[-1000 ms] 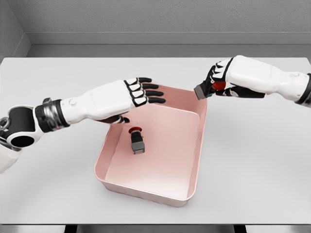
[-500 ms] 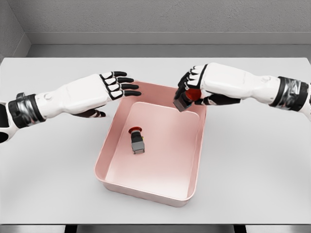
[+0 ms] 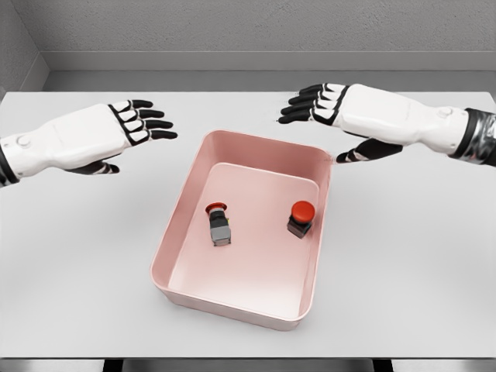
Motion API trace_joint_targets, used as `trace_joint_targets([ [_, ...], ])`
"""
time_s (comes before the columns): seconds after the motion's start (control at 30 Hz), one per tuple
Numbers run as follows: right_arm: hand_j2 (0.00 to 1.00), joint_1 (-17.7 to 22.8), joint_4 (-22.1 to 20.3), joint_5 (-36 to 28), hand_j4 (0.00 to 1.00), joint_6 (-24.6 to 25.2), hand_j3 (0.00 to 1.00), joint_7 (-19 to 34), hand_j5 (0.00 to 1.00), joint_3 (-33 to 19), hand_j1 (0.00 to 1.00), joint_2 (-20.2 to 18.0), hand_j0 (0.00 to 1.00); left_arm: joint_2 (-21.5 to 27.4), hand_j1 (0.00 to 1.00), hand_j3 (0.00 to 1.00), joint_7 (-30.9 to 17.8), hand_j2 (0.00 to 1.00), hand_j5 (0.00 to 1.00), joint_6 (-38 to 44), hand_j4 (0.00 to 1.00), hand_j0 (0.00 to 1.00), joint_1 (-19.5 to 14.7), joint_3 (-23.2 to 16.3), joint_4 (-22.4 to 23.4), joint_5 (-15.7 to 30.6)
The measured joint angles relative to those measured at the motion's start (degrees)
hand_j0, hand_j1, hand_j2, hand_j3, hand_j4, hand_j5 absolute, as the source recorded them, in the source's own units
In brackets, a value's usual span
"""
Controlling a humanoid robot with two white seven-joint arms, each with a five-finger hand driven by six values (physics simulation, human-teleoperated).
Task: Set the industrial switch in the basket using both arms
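A pink basket (image 3: 178,218) sits at the middle of the white table. Inside it lie two industrial switches with red buttons: one (image 3: 219,225) on its side near the left wall, the other (image 3: 301,218) upright near the right wall. My left hand (image 3: 138,122) hovers open above the table, left of the basket's far corner. Above the basket's far right corner my right hand (image 3: 314,108) is open too, fingers stretched leftward, holding nothing.
The white table (image 3: 403,248) stretches around the basket on all sides. A grey wall runs along its far edge, and the table's front edge shows at the bottom of the picture.
My right hand let go of its switch, which dropped into the basket's right side. Both hands have drawn back from over the basket, the left one to the left.
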Motion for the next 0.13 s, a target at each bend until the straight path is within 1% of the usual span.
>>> trace_joint_targets([
  [0.03, 1.00, 0.4, 0.1, 0.0, 1.00, 0.0, 1.00, -0.1, 1.00, -0.2, 1.00, -1.6, 1.00, 0.1, 1.00, 1.00, -0.1, 1.00, 1.00, 0.0, 1.00, 1.00, -0.1, 0.0, 0.0, 0.0],
  [0.07, 1.00, 1.8, 0.2, 0.0, 1.00, 0.0, 1.00, -0.2, 1.00, -0.4, 1.00, -2.9, 1.00, 0.0, 1.00, 1.00, -0.2, 1.00, 1.00, 0.0, 1.00, 1.00, -0.1, 0.0, 0.0, 0.0],
  [0.13, 1.00, 7.1, 0.4, -0.3, 1.00, 0.1, 1.00, -0.4, 1.00, -2.6, 1.00, -5.4, 1.00, 0.0, 1.00, 1.00, -0.3, 1.00, 1.00, 0.0, 1.00, 1.00, -0.1, 0.0, 0.0, 0.0],
])
